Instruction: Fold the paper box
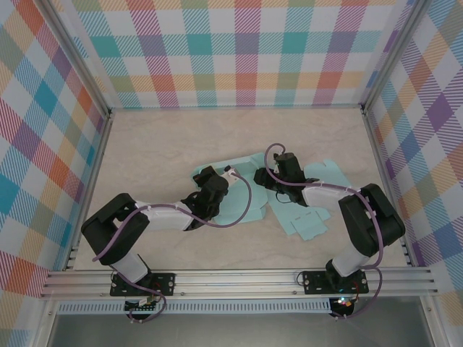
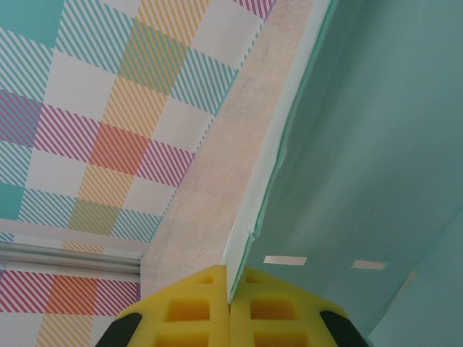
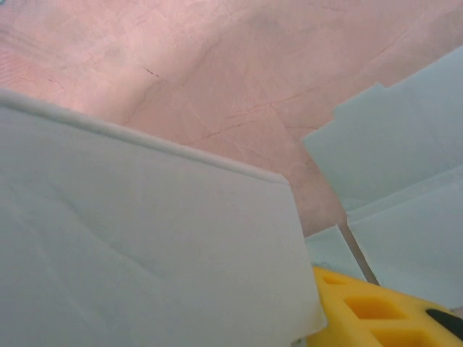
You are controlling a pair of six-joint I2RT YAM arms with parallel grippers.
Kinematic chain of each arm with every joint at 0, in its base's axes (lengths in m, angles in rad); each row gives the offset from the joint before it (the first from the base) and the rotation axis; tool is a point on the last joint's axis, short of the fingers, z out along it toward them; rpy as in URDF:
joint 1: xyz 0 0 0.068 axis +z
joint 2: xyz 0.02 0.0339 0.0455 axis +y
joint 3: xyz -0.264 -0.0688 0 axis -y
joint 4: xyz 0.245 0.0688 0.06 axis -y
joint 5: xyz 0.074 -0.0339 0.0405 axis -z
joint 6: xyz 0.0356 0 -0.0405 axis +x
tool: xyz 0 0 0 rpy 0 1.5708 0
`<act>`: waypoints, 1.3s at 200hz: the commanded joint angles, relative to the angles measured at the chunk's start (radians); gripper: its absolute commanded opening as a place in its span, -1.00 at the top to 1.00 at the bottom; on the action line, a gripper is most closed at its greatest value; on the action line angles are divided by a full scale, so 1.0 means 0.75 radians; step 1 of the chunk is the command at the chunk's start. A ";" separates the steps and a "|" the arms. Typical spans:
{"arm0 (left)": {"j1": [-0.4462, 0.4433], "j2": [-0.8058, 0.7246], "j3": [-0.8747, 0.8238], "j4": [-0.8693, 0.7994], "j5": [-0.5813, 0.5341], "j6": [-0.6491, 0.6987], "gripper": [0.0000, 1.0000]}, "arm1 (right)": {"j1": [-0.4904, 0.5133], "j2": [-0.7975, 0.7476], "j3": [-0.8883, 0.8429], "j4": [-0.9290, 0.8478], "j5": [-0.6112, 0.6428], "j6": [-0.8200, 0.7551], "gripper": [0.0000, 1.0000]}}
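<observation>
The left gripper [image 1: 208, 189] sits at the left end of the sheet. Its yellow foam pads [image 2: 195, 307] are pressed together on the thin edge of the pale teal flat-cut paper box [image 1: 307, 223]. In the left wrist view that pinched edge runs straight away from the pads, with the raised panel to their right and the beige marbled table [image 1: 152, 144] to their left. From above, the box lies spread near the middle of the table, its long axis running left to right between the two arms. The right gripper [image 1: 281, 172] is over the sheet's middle. Its wrist view gives one yellow pad [image 3: 376, 314] at the lower right, just beside a lifted teal panel, and its jaws stand part open, gripping nothing. The flat flaps lie right of and nearer than that gripper, so I judge the right arm is better placed to fold them.
</observation>
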 commanded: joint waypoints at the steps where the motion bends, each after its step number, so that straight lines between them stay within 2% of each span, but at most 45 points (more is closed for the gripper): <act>1: -0.014 -0.022 0.010 -0.008 0.009 -0.037 1.00 | 0.008 0.002 -0.021 0.101 0.005 -0.006 0.03; 55: -0.014 0.025 0.035 -0.022 -0.003 -0.041 1.00 | 0.008 -0.048 -0.059 0.196 -0.049 -0.017 0.12; 102: -0.015 0.040 0.045 -0.039 -0.017 -0.045 1.00 | 0.008 -0.122 -0.128 0.251 -0.025 -0.035 0.11; 148: -0.016 0.070 0.063 -0.051 -0.021 -0.044 1.00 | 0.008 -0.094 -0.147 0.382 -0.089 -0.009 0.11; 192: -0.015 0.081 0.067 -0.055 -0.026 -0.043 1.00 | 0.009 -0.143 -0.190 0.398 -0.005 -0.009 0.09; 260: -0.015 0.108 0.085 -0.062 -0.032 -0.041 1.00 | 0.008 -0.176 -0.204 0.445 -0.049 0.044 0.09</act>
